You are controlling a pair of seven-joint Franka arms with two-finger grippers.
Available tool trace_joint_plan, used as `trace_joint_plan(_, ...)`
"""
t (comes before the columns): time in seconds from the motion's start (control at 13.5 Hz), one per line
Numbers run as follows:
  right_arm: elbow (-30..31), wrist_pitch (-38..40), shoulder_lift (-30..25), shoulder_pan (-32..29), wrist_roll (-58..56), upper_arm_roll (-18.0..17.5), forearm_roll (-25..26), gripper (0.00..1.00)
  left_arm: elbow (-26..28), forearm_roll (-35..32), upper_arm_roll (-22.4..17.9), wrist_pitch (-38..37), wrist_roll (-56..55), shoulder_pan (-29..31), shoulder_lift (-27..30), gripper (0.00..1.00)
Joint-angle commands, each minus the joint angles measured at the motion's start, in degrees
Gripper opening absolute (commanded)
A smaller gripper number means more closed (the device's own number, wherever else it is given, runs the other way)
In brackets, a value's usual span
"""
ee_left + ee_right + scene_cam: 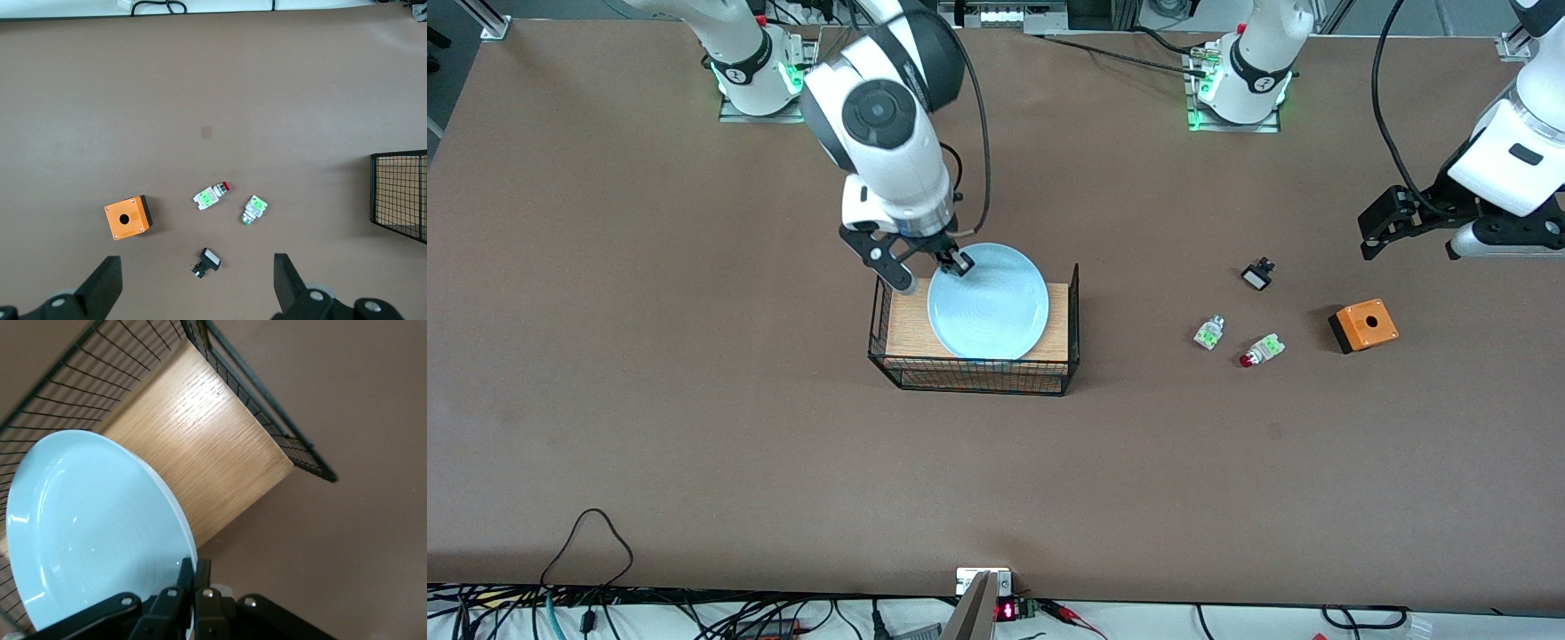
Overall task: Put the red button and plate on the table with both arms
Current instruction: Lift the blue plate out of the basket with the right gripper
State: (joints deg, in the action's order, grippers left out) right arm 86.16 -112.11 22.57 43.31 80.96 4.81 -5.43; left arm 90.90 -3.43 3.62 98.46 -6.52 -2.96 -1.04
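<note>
The light blue plate lies over the wood top of a black wire basket. My right gripper is shut on the plate's rim at the edge farther from the front camera. In the right wrist view the fingers pinch the plate at its edge. The red button lies on the brown table, toward the left arm's end. My left gripper is open and empty above the table near the small parts. The left wrist view shows the red button below the open left gripper.
A whitish-green piece without a red cap lies beside the red button. A small black-and-white part and an orange box with a hole lie nearby. The basket's corner shows in the left wrist view. Cables run along the table's front edge.
</note>
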Motion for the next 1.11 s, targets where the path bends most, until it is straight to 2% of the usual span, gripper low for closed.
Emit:
trace_joint_plan(0.0, 0.41, 1.71, -5.42, -1.9, -0.53, 0.2, -0.37, 0.0, 0.95, 1.14, -0.72, 0.41, 0.19, -0.91, 1.13, 1.0)
trace_joint_plan(0.22, -0.73, 4.17, -8.76, -7.08, -7.19, 0.64, -4.66, 0.0, 0.86, 1.23, -0.46, 0.33, 0.28, -0.82, 1.13, 1.0)
trace_joint_plan(0.37, -0.73, 6.36, -10.52, -11.12, -14.3, 0.81, -5.2, 0.0, 0.77, 1.14, -0.55, 0.24, 0.37, -0.47, 1.13, 1.0)
trace_joint_plan(0.81, 0.5, 16.91, -11.59, -27.37, -49.88, 1.52, -4.85, 0.0, 0.68, 0.79, -0.55, -0.03, 0.81, -0.29, 1.22, 1.0)
trace_joint_plan(1.04, 6.19, 16.49, -11.67, -33.36, -64.64, 1.61, -3.37, 0.0, 0.77, 0.97, -0.46, -0.73, 0.81, -0.29, 1.13, 1.0)
